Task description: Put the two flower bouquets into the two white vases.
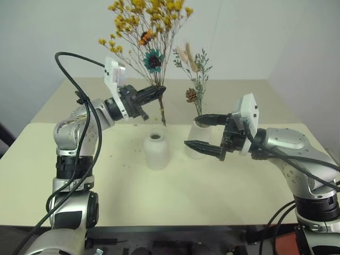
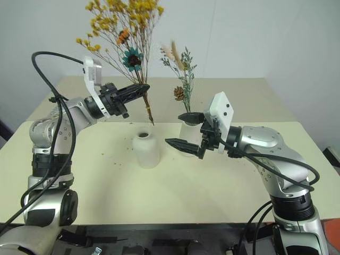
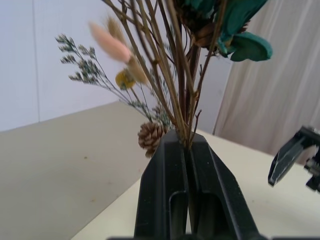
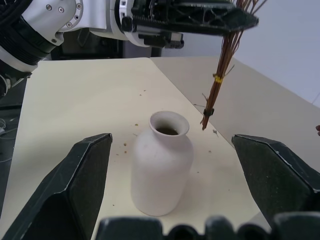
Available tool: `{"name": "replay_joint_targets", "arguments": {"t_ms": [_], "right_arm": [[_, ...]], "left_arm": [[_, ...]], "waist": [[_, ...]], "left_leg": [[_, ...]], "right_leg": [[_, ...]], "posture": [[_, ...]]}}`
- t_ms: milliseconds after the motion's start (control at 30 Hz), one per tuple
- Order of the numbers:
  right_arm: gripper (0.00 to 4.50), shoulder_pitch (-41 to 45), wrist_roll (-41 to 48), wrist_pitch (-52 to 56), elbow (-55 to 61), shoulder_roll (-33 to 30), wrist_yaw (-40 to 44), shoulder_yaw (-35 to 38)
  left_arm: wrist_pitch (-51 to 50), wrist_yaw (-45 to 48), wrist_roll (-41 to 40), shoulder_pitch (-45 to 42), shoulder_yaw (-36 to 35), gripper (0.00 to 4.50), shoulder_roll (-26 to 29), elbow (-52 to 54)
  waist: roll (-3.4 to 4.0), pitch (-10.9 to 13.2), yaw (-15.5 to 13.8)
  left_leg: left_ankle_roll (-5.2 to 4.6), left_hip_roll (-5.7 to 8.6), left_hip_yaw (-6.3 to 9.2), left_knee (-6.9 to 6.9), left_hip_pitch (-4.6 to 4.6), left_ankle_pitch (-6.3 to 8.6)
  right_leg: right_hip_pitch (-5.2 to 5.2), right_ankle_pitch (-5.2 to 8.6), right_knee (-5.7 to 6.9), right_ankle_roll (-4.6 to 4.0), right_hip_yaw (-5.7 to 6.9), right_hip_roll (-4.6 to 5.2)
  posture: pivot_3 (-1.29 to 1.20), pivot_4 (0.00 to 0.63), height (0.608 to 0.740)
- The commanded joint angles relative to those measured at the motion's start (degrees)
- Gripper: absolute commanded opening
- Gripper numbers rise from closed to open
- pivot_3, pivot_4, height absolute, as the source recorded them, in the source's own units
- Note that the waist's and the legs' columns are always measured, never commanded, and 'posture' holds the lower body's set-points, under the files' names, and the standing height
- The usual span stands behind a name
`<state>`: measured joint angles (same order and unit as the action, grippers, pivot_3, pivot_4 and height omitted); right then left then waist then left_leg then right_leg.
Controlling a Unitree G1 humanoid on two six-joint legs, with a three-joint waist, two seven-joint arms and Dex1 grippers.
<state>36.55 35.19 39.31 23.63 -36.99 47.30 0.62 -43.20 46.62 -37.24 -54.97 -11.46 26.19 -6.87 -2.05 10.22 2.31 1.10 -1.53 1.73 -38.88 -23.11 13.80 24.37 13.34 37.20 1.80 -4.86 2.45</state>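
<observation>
Above the cream surface point(image 1: 106, 180), my left pincer point(image 1: 154, 93) was clamped on the bushy yellow dried-flower bouquet point(image 1: 146, 26), stems hanging just behind the short round-bodied white ceramic vase point(image 1: 156, 151). My right pincer point(image 1: 204, 133) stood wide open, empty. Next, I judged, the stems needed lining up over that narrow neck.

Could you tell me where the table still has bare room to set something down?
The table is bare along its near edge, between the two arms, and across its far strip behind the flowers. The middle is crowded: the narrow-necked vase, the cylinder vase holding the slim sprig bunch, the open right gripper, and the left gripper clamping the yellow bouquet.
</observation>
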Motion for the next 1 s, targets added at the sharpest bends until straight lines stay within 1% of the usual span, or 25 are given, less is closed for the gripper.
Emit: {"name": "replay_joint_targets", "arguments": {"t_ms": [33,167,367,633,1000], "right_arm": [[4.5,0.0,1.2,-0.1,1.6,0.0,-0.3,1.2],[4.5,-0.2,1.2,-0.1,1.6,0.0,-0.2,1.3],[4.5,-0.4,1.4,-0.1,1.6,-0.2,0.0,1.5],[4.5,0.0,1.2,-0.2,1.0,0.1,0.3,1.0],[4.5,0.3,1.1,-0.2,0.8,-0.3,0.9,1.1]], "left_arm": [[-3.0,1.9,-2.5,-2.5,-0.4,0.04,3.0,1.9],[-2.5,5.4,-3.4,-0.5,0.0,0.04,5.2,4.0],[-2.7,5.9,-4.5,0.9,-0.6,0.04,6.6,5.7],[1.3,7.3,-2.0,4.5,1.4,0.04,7.4,7.5],[4.3,7.0,0.1,8.2,3.1,0.04,7.1,8.3]], "waist": [[0.0,0.0,0.1],[0.0,0.0,0.2],[0.0,0.0,0.1],[0.0,0.0,0.1],[0.01,0.0,0.2]], "left_leg": [[0.0,0.0,0.01,0.0,0.0,0.0],[0.0,0.01,0.01,0.02,0.04,0.0],[0.0,0.0,0.01,0.01,0.02,0.0],[0.0,0.0,0.0,0.01,0.02,0.0],[0.0,0.0,0.0,0.01,0.02,0.0]], "right_leg": [[0.0,0.0,0.0,0.0,0.01,0.0],[-0.01,0.0,0.0,0.0,0.0,0.0],[-0.01,0.0,-0.01,0.0,0.01,0.0],[-0.01,0.0,-0.01,0.0,0.01,0.0],[-0.01,0.0,-0.02,0.0,0.01,0.0]], "posture": [[0.0,0.15,0.74],[0.0,0.15,0.74],[0.0,0.15,0.74],[0.0,0.15,0.74],[0.0,0.15,0.74]]}}
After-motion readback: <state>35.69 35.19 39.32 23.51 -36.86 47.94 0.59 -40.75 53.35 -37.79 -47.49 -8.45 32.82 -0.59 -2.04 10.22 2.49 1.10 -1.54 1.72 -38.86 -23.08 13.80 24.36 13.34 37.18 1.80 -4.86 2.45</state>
